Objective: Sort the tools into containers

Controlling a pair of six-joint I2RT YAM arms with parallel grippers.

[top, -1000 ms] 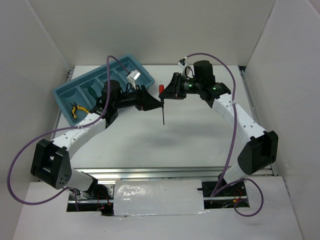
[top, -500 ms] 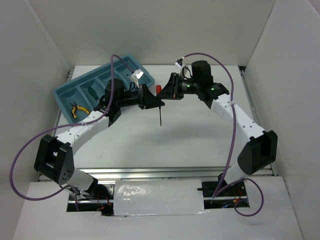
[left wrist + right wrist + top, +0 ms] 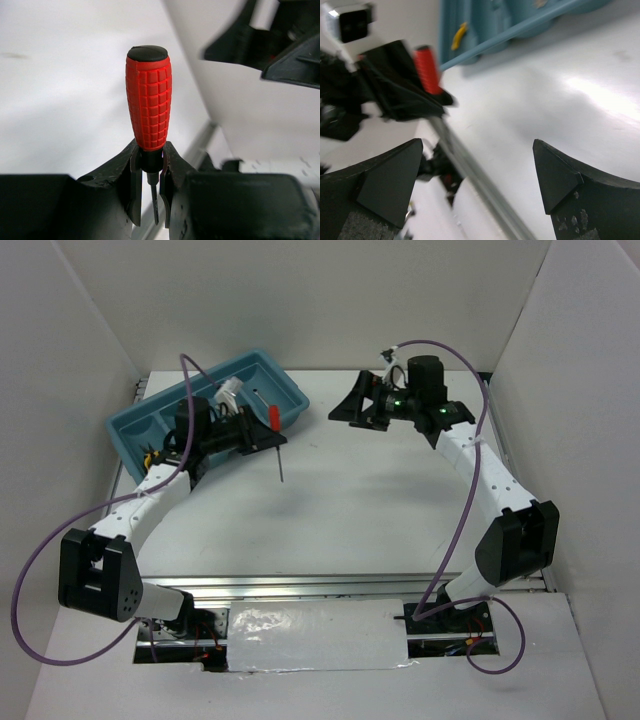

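Progress: partly done | red-handled screwdriver (image 3: 148, 97) is clamped at its neck by the left claw (image 3: 148, 172), at the near edge of the tray (image 3: 140, 420), not yet placed | yellow-handled pliers (image 3: 461, 31) are seen inside the tray | right claw (image 3: 475, 185) is spread, empty | other tools cannot be told

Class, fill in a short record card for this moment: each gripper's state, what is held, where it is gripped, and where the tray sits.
left gripper: shut on the red-handled screwdriver
grip point: black collar just below the handle
right gripper: open, empty
blue tray: far left of the table
yellow-handled pliers: inside the tray
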